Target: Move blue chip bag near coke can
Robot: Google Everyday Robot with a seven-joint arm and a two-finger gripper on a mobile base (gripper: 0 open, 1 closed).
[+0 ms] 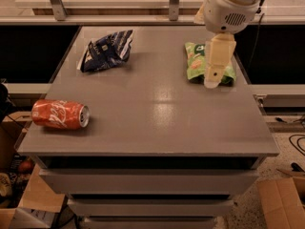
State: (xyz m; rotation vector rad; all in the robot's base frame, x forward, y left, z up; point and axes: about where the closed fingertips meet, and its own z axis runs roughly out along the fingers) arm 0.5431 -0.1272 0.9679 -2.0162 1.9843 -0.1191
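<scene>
The blue chip bag [106, 50] lies crumpled at the back left of the grey table [157, 113]. The coke can [60, 114] lies on its side near the front left edge, its silver end facing right. My gripper [213, 78] hangs from the white arm at the back right, above the light green snack bag [196, 61], far from the blue bag and the can. It holds nothing that I can see.
The light green snack bag lies at the back right, partly behind the gripper. Drawers sit under the table top. Cardboard boxes [284, 202] stand on the floor at both sides. A shelf with metal posts [55, 1] runs behind the table.
</scene>
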